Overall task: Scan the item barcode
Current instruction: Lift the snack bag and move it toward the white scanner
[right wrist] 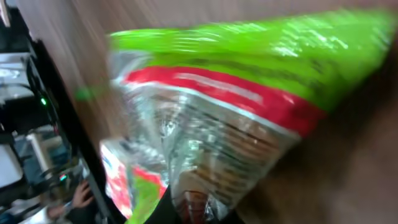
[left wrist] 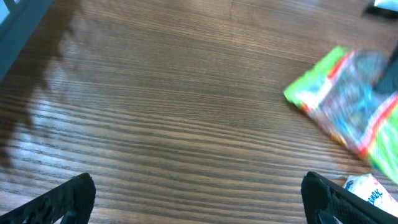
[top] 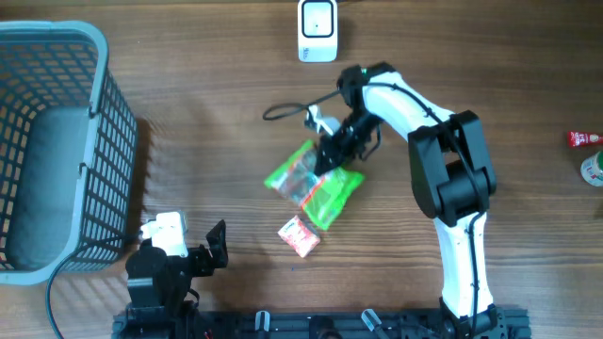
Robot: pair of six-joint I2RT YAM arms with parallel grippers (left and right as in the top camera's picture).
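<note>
The item is a green snack packet [top: 294,169] with a red band and a clear window, lying mid-table. My right gripper [top: 332,151] sits at its far edge. In the right wrist view the packet [right wrist: 236,93] fills the frame, blurred, and the gripper [right wrist: 202,214] is shut on its clear lower edge. No barcode can be made out. A white scanner [top: 317,30] stands at the table's far edge. My left gripper [top: 215,247] is open near the front left. Its wrist view shows the gripper [left wrist: 199,205] over bare wood, with the packet [left wrist: 348,99] ahead to the right.
A small red-and-white packet [top: 299,235] lies in front of the green one. A blue-grey mesh basket [top: 113,141] stands at the left. A black cable [top: 283,111] loops behind the packets. A red tube [top: 584,138] lies at the right edge.
</note>
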